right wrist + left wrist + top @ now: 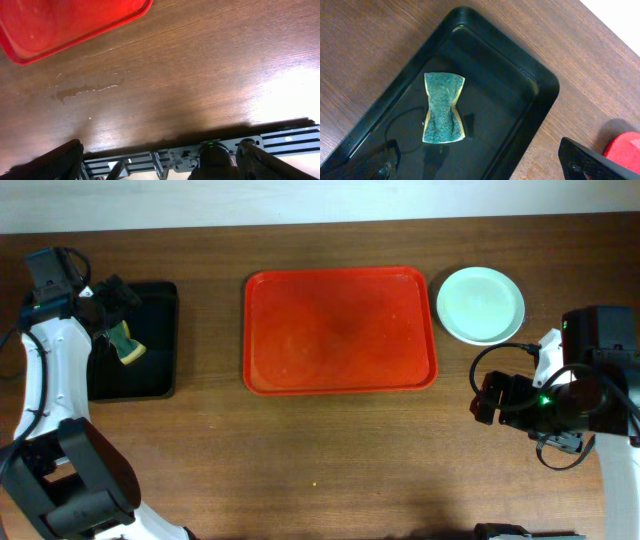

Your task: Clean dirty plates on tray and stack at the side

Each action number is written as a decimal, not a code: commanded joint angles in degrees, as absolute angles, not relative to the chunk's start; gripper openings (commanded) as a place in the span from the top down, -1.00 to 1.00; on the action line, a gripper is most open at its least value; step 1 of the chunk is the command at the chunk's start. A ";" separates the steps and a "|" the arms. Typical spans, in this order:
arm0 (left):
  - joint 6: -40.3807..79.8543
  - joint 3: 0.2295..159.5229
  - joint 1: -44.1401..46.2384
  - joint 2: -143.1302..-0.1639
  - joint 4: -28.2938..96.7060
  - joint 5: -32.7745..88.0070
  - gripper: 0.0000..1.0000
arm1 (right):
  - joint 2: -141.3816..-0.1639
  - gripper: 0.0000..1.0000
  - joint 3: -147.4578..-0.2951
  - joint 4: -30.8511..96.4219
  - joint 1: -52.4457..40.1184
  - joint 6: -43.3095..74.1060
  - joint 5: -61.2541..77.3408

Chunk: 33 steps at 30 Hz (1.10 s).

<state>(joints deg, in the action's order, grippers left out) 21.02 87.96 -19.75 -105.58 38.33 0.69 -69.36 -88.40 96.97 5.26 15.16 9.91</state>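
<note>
Overhead: tray [340,330] sits bare mid-worktop [300,460]. The plates [481,305] are stacked just off its right end, mint on top, count unclear. Left gripper [114,301] is over the black tray [160,375], sponge [129,346] inside. Right gripper [486,396] is below the plates.
Left wrist: jaws wide, sponge lying loose.
Right wrist: jaws wide, nothing between; wet streak [85,90] beside the tray corner.

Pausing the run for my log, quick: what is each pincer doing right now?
Left pincer: open, holding nothing; the sponge lies free in the black tray.
Right pincer: open, holding nothing.
</note>
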 commanded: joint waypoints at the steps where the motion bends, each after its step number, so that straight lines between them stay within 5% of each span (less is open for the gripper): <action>1: 21.12 88.07 -19.92 -105.86 38.28 0.89 -0.99 | -69.04 -0.97 -87.94 97.08 4.89 14.85 8.10; 5: 21.12 88.07 -19.92 -105.86 38.28 0.89 -0.99 | -58.52 -0.97 -77.89 88.01 4.89 14.90 8.36; 16: 21.12 88.07 -19.92 -105.86 38.28 0.89 -0.99 | -11.77 -0.97 -25.12 34.89 -1.17 14.85 7.62; 33: 21.12 88.07 -19.92 -105.86 38.28 0.89 -0.99 | -0.19 -0.97 -1.26 6.13 -1.06 14.85 3.11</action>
